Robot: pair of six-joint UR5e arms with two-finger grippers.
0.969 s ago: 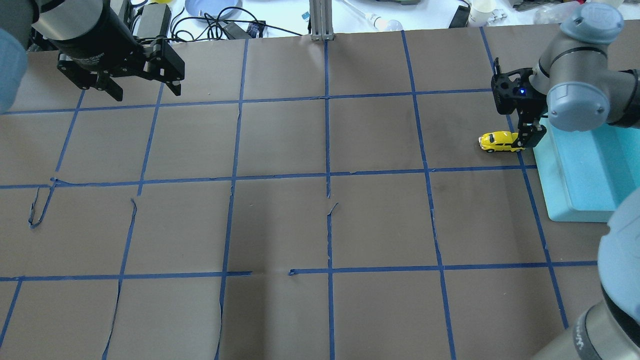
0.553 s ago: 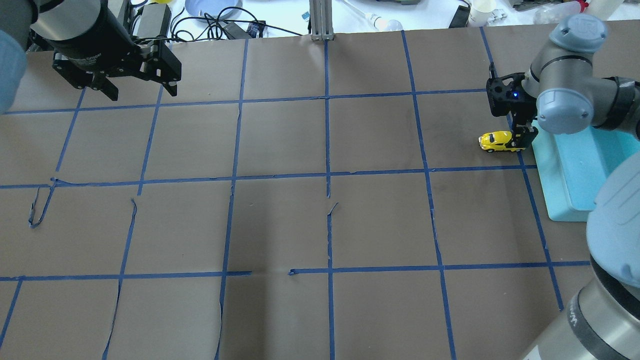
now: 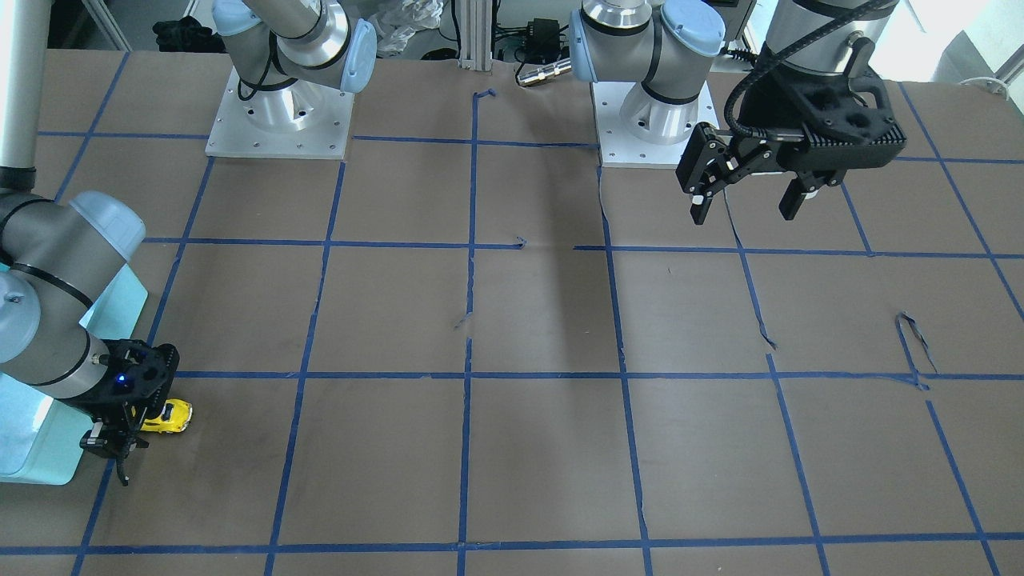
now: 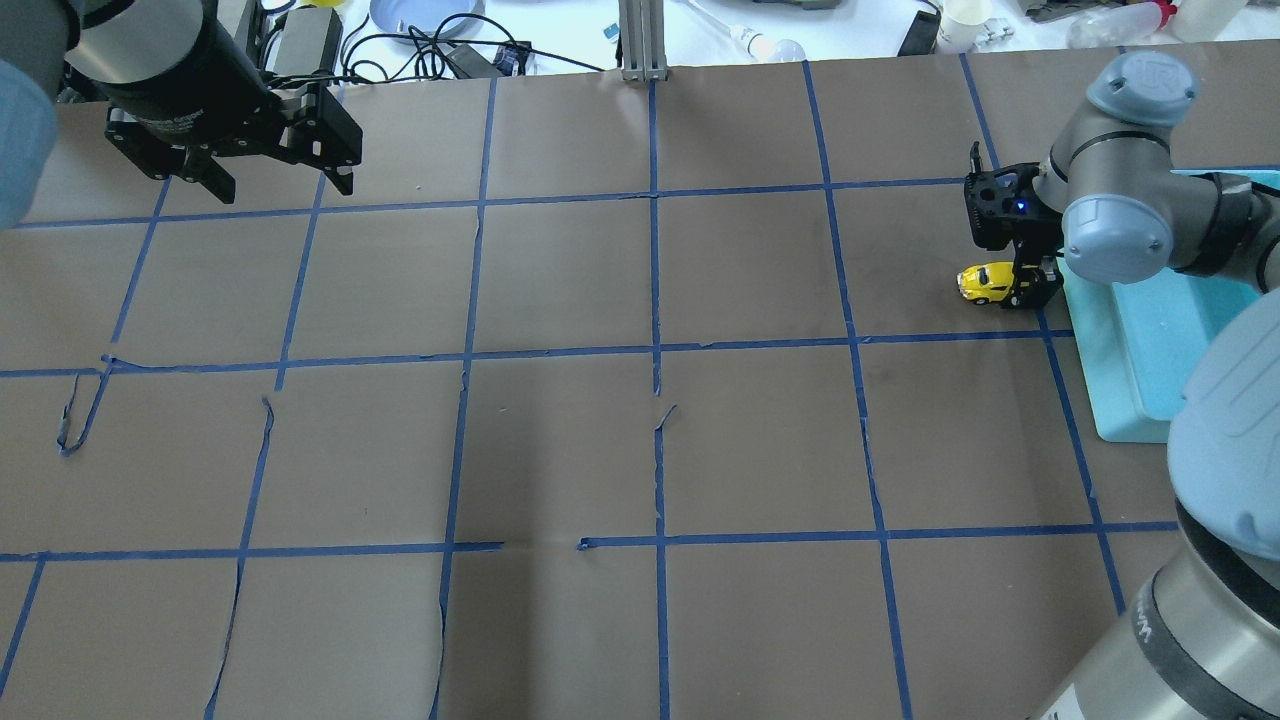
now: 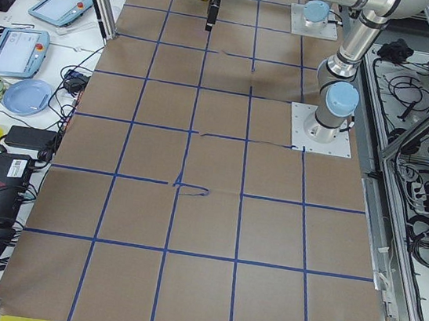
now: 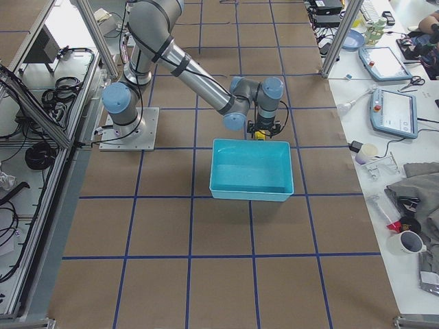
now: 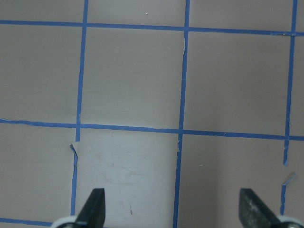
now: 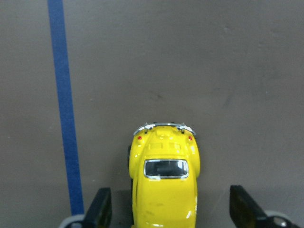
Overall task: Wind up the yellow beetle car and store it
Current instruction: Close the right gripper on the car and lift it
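Far left of the overhead view: left gripper (image 4: 283, 185) hangs above the brown paper table (image 4: 650, 450), fingers spread, nothing between them. Idle.

Right of centre: yellow beetle car (image 4: 985, 283) stands on its wheels on the paper, just beside the teal bin (image 4: 1120, 380) and outside it. Right gripper (image 4: 1033, 288) straddles one end of the car with its fingers parted. Wrist view shows a gap on both sides, so no contact. Car lies nearer one finger than the other.

Judgement: the step is taking hold for the wind-up.
- Centre over the body first, so closing does not skid or twist the car.
- Clamp the flanks above the wheels, leaving them free to roll.
- Keep the wheels pressed to the paper.
- Mind the bin wall; there is little room on that side.
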